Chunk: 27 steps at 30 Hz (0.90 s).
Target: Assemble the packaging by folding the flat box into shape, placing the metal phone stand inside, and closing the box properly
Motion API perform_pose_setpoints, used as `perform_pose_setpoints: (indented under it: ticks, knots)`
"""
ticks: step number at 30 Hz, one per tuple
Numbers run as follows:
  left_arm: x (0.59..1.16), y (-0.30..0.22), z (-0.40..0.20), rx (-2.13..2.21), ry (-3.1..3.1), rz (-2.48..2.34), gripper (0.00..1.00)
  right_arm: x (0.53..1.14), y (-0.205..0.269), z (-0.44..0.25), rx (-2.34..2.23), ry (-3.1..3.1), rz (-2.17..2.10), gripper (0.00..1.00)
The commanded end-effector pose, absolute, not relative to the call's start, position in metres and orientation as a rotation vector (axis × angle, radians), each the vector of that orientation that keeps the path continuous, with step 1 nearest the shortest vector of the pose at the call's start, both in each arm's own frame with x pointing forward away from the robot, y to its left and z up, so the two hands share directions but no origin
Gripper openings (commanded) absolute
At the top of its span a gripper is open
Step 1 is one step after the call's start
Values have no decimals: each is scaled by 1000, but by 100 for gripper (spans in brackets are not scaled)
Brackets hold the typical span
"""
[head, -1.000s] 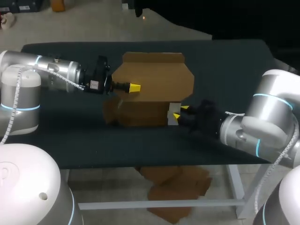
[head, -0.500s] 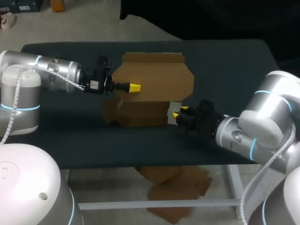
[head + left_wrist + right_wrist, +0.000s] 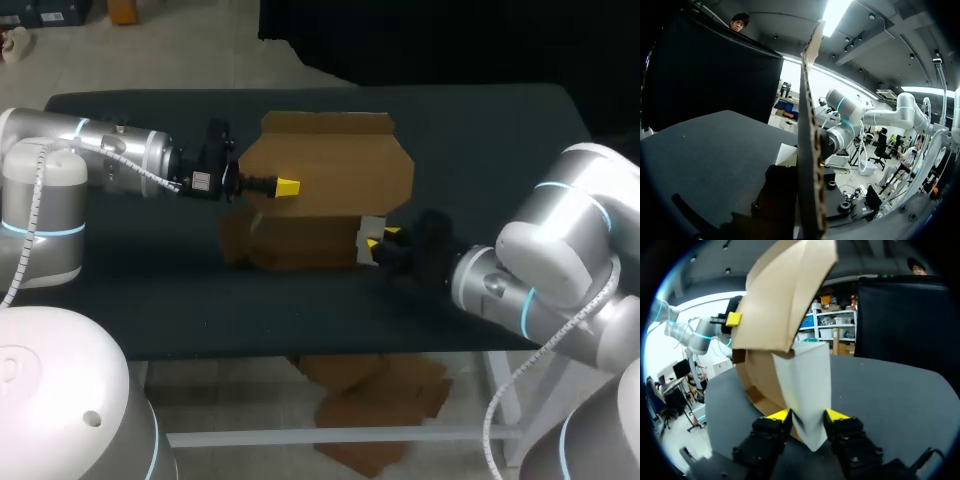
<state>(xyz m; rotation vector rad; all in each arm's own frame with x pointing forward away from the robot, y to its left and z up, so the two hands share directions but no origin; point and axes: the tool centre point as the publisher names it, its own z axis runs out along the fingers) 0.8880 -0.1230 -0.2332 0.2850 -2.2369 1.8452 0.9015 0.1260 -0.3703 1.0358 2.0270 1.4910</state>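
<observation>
The brown cardboard box [image 3: 300, 245] stands mid-table with its big lid flap [image 3: 345, 170] raised. My left gripper [image 3: 287, 187] comes in from the left and is shut on that lid; in the left wrist view the lid [image 3: 809, 150] runs edge-on between its fingers. My right gripper [image 3: 378, 240] is at the box's right end, part open on the pale metal phone stand that both yellow tips [image 3: 807, 416] touch. The lid [image 3: 785, 295] leans over it, with a yellow tip of the left gripper [image 3: 733, 318] against it. The metal phone stand shows in the right wrist view.
The dark tabletop [image 3: 480, 140] stretches bare to the right of and behind the box. Its front edge [image 3: 300, 350] runs just below my right arm [image 3: 540, 260]. My left arm [image 3: 120, 160] lies across the table's left side.
My right arm's elbow has swung leftward toward the box while its gripper stayed on the phone stand. The left arm, lid and box have not moved.
</observation>
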Motion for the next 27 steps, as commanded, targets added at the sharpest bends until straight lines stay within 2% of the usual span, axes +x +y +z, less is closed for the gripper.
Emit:
perform_pose_setpoints:
  ticks: [1, 9, 19, 27]
  knots:
    - [887, -123, -235, 282, -2237, 1843, 0, 907, 137, -369, 1287, 1651, 1057, 45]
    - [887, -123, -235, 282, -2237, 1843, 0, 908, 135, -368, 1361, 1587, 985, 36]
    - [887, -123, -235, 282, -2237, 1843, 0, 911, 136, -366, 1446, 1556, 806, 38]
    - [887, -123, -235, 282, -2237, 1843, 0, 914, 136, -364, 1469, 1538, 716, 34]
